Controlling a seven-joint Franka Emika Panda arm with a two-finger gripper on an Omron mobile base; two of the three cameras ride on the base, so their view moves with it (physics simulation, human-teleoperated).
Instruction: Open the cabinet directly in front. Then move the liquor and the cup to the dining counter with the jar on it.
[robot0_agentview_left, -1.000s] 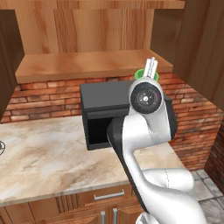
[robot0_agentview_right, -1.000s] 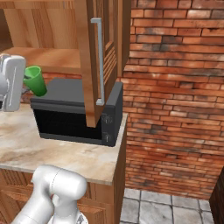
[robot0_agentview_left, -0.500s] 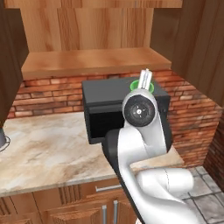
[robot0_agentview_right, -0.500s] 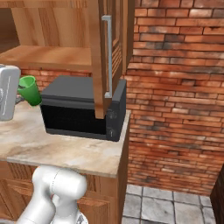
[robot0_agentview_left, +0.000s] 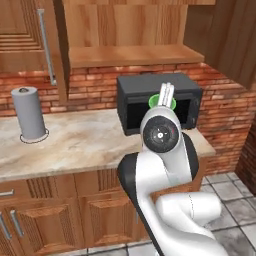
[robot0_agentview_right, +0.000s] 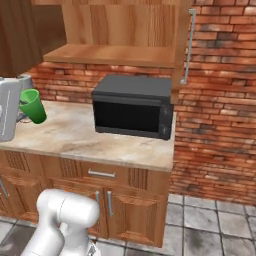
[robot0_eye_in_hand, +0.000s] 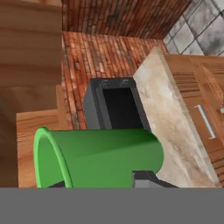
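Observation:
The cabinet (robot0_agentview_left: 131, 54) stands open, with its bare shelf (robot0_agentview_right: 111, 54) showing and a door swung out to each side. My gripper (robot0_eye_in_hand: 103, 183) is shut on the green cup (robot0_eye_in_hand: 100, 159), which lies sideways between the fingers with its rim to the left. In the left base view the cup's rim (robot0_agentview_left: 162, 104) peeks out behind my hand, in front of the microwave. From the right base view the cup (robot0_agentview_right: 33, 106) hangs tilted at the left edge, above the worktop. The liquor, the jar and the dining counter are out of view.
A black microwave (robot0_agentview_right: 132, 107) sits on the marble worktop (robot0_agentview_left: 75, 140) under the cabinet. A grey paper-towel roll (robot0_agentview_left: 29, 114) stands at the worktop's left. The open door with its long handle (robot0_agentview_right: 187, 47) juts out at the right, beside a brick wall (robot0_agentview_right: 220, 110).
The base has moved, so the whole scene has slid right and drawn farther off, bringing the paper-towel roll into view. The cup stays in my gripper.

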